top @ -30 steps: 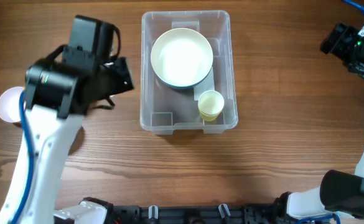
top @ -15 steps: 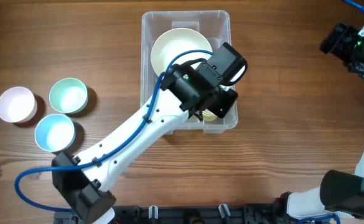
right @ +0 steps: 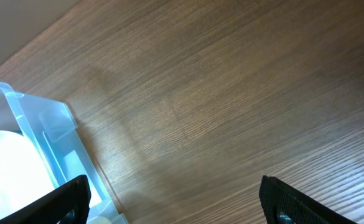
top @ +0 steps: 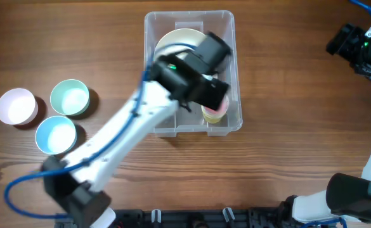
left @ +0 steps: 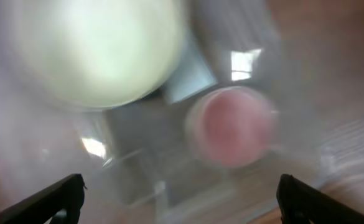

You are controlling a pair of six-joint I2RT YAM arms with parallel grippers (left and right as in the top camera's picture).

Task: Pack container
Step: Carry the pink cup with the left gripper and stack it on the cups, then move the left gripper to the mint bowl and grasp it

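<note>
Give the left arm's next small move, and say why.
Probably swing the left gripper left toward the mint bowl: it is open and empty, the pink cup sits inside the bin below it, and the mint bowl waits outside with two others.

Clear glossy plastic container [top: 238, 63], matt wood-grain table [top: 299, 145], smooth mint bowl [top: 70, 97]
</note>
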